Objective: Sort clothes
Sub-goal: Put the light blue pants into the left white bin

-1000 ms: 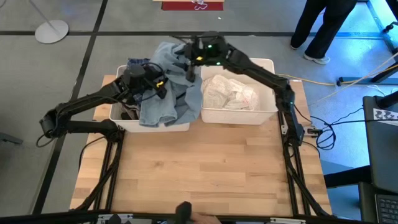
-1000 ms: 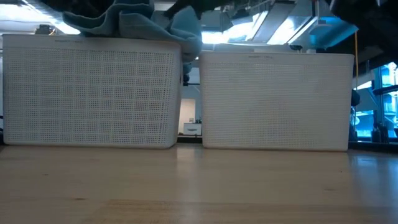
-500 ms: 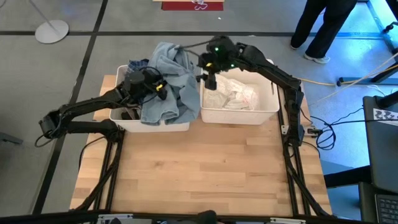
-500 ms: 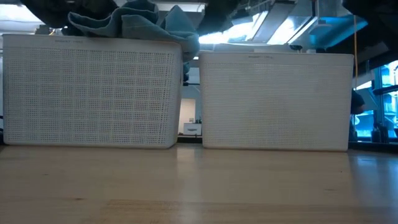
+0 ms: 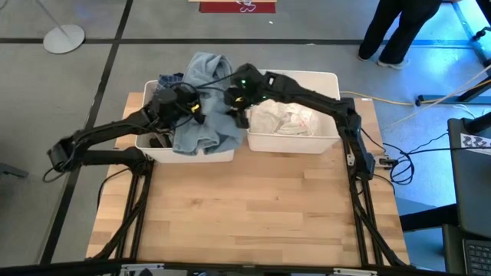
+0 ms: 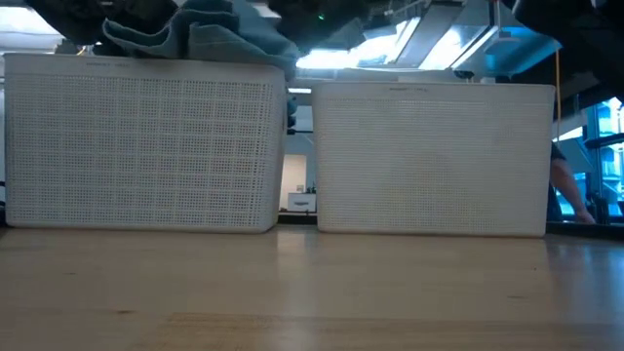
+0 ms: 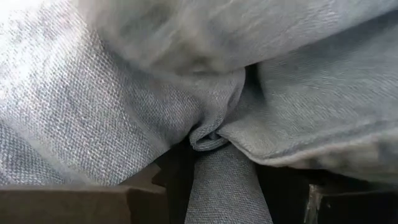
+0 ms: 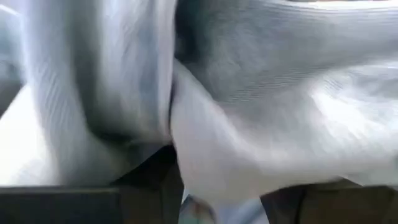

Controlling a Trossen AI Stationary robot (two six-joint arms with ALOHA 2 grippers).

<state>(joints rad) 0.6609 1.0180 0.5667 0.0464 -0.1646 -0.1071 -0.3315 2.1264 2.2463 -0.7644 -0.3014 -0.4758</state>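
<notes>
Denim garment [image 5: 201, 115] heaped in left bin [image 5: 222, 156], left pincer [image 5: 192, 109] grasping it; right pincer [image 5: 239, 115] state unclear.

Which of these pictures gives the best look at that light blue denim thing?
The high view: the denim shows whole, heaped over the left bin between both arms. The low view catches only its top above that bin's rim. The left wrist view sees just a fold pinched between that arm's fingers; the right wrist view shows blurred pale folds.
</notes>
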